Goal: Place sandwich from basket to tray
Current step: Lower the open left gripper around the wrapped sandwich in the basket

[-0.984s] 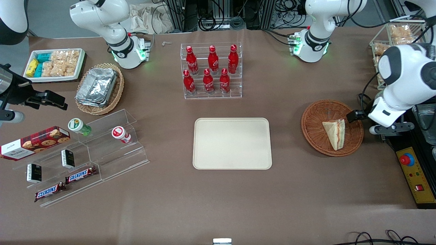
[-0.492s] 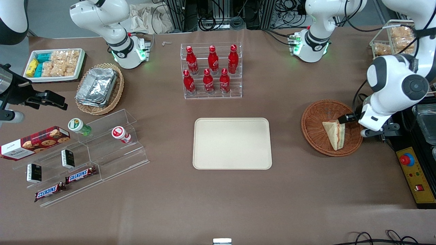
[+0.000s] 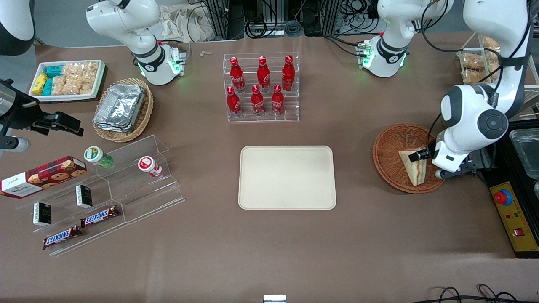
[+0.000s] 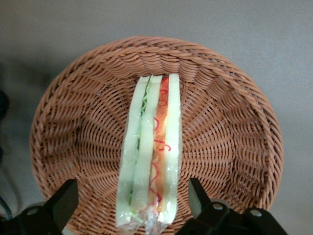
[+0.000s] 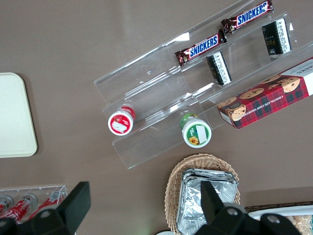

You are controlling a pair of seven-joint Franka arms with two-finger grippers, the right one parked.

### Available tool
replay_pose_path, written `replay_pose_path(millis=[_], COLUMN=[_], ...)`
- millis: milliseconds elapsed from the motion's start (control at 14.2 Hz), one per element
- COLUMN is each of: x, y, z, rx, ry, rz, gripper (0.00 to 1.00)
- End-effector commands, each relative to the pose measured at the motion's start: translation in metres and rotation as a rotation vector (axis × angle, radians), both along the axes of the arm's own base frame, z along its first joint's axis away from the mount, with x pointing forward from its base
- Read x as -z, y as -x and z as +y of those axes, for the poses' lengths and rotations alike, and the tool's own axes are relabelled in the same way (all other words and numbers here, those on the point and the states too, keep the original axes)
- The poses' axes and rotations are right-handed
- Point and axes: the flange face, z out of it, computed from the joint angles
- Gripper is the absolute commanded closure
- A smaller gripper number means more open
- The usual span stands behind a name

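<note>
The sandwich [image 3: 412,167], a clear-wrapped wedge of pale bread with red and green filling, lies in the round reddish-brown wicker basket [image 3: 389,139] toward the working arm's end of the table. My left gripper [image 3: 425,165] hangs just above the basket, open. In the left wrist view the sandwich [image 4: 151,156] lies between the two black fingers [image 4: 63,200] of the gripper [image 4: 131,195], which stand wide apart and clear of the wrap, over the basket [image 4: 230,88]. The cream-beige tray [image 3: 287,176] sits bare at mid-table.
An acrylic rack of red bottles [image 3: 261,88] stands farther from the front camera than the tray. A control box with a red button [image 3: 511,210] lies beside the basket at the table's edge. Shelves with snacks [image 3: 101,198] and foil trays [image 3: 120,107] sit toward the parked arm's end.
My left arm has come down over the basket. The gripper went from higher up to straddling the sandwich. The sandwich has not moved.
</note>
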Motion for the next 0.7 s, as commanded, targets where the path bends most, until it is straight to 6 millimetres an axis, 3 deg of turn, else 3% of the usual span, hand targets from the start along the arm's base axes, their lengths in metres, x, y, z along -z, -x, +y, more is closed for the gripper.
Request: replay_pose_path(millis=[0, 141, 422, 633], x=[0.007, 0.019, 0.022, 0.026], y=[-0.002, -0.003, -0.002, 0.004], z=[-0.01, -0.012, -0.012, -0.009], rx=[-0.029, -0.034, -0.033, -0.037], ry=[-0.003, -0.003, -0.004, -0.007], rz=[-0.023, -0.017, -0.012, 0.003], gripper=[0.0, 0.0, 0.01, 0.13])
